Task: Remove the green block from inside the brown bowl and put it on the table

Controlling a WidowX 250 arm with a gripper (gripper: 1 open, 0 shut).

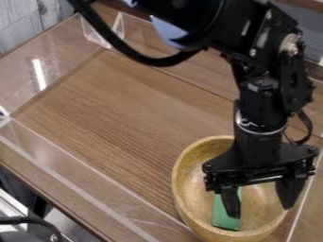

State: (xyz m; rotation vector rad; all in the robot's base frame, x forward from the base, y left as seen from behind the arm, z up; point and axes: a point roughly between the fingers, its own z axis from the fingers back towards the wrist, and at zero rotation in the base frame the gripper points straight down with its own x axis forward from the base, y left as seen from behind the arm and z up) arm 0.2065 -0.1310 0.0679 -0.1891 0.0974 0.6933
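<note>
Lower right of the frame, the claw (259,189) hangs wide open and empty over the brown bowl (195,170), the green block (229,214) inside under its left finger, not between the two.

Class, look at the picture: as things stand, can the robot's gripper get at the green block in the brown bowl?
Probably yes. The gripper hangs open, pointing down into the brown bowl, with the green block just below one finger and nothing lying over it.

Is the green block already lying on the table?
No, the green block sits inside the brown bowl, under the open pincer.
</note>
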